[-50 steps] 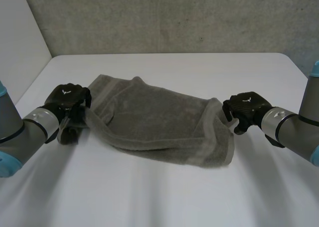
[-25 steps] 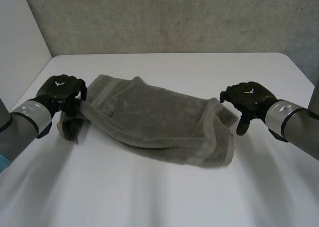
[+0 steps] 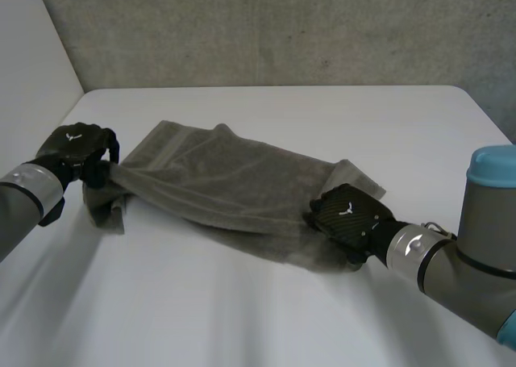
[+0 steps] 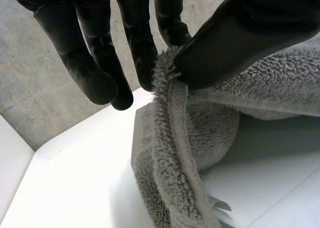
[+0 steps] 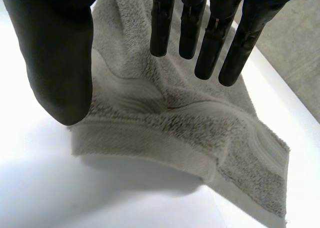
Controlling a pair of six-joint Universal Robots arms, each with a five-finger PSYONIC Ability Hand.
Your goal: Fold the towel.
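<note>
A grey towel (image 3: 242,181) lies crumpled across the middle of the white table (image 3: 242,319). My left hand (image 3: 76,145) is at its left end and holds that corner a little off the table, with a flap hanging below. In the left wrist view the thumb (image 4: 240,32) pinches the towel's hem (image 4: 175,118) against the fingers. My right hand (image 3: 348,214) hovers over the towel's near right corner. Its fingers (image 5: 200,32) and thumb (image 5: 60,52) are straight and spread above the towel (image 5: 165,112), holding nothing.
A grey wall (image 3: 282,28) rises behind the table's far edge. A white side panel (image 3: 32,68) stands at the left. Bare tabletop stretches in front of the towel and behind it.
My left hand has drawn the towel's left corner further left. My right hand has opened, left the towel's right edge and come to its near right corner.
</note>
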